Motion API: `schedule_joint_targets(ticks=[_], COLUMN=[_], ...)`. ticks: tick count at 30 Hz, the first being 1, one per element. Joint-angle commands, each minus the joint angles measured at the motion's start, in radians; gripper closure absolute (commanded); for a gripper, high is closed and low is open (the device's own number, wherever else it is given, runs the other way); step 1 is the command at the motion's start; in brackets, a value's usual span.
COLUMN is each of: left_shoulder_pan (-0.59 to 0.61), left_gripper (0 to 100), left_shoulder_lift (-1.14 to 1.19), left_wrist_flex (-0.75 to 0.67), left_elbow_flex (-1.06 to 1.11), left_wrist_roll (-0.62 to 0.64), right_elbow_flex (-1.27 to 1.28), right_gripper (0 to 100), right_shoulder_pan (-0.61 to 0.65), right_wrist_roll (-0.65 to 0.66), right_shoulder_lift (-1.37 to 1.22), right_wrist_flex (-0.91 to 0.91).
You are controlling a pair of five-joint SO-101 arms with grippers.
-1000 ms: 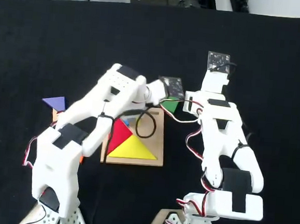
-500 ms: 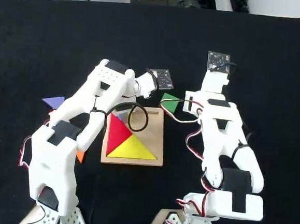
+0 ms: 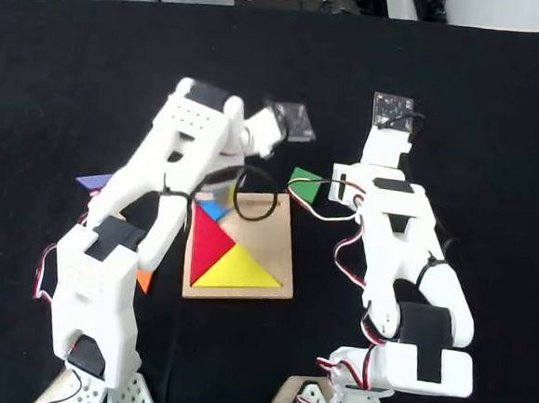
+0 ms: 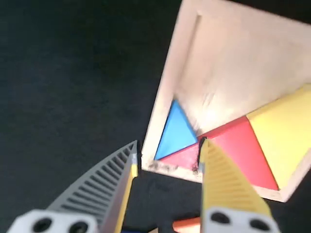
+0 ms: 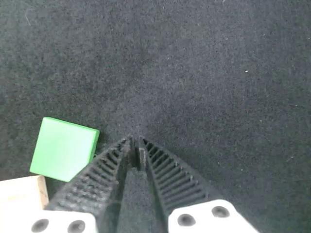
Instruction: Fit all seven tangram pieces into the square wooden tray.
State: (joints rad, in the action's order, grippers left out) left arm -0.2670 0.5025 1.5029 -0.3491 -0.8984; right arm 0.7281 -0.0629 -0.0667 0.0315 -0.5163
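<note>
Drawn back from wooden tray (image 3: 272, 235) with left jaws open, empty; right jaws closed, empty; purple triangle (image 3: 94, 182) half hidden.

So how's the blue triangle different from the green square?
The blue triangle is three-sided and sits in a corner of the tray, against the red piece. The green square is four-sided and lies outside on the black cloth, just off a tray corner. Both lie flat.
</note>
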Motion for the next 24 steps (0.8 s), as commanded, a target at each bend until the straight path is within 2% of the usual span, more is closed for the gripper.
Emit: schedule_joint_targets(ticks=[1, 3, 8, 14, 19, 24], left_shoulder_pan=[-0.002, -0.002, 0.039, 0.076, 0.243, 0.553], left_gripper=[79, 79, 79, 79, 79, 79], left_shoulder_lift=[-0.061, -0.063, -0.218, -0.508, -0.684, -0.81], left_wrist_flex=[0.157, 0.256, 0.259, 0.258, 0.256, 0.258], left_elbow_flex=[-0.246, -0.361, -0.57, -0.591, -0.591, -0.581], left_wrist_roll=[0.046, 0.044, 0.157, 0.307, 0.494, 0.697], right_elbow_flex=[-0.019, -0.019, -0.018, -0.019, -0.018, -0.018], right_gripper=[98.7, 98.7, 98.7, 98.7, 98.7, 98.7], right_shoulder_pan=[0.012, 0.012, 0.012, 0.012, 0.012, 0.012], right_wrist_roll=[0.008, 0.008, 0.008, 0.008, 0.008, 0.008], right_shoulder_lift=[0.045, 0.045, 0.045, 0.045, 0.045, 0.045], right_wrist_flex=[0.02, 0.02, 0.02, 0.02, 0.02, 0.02])
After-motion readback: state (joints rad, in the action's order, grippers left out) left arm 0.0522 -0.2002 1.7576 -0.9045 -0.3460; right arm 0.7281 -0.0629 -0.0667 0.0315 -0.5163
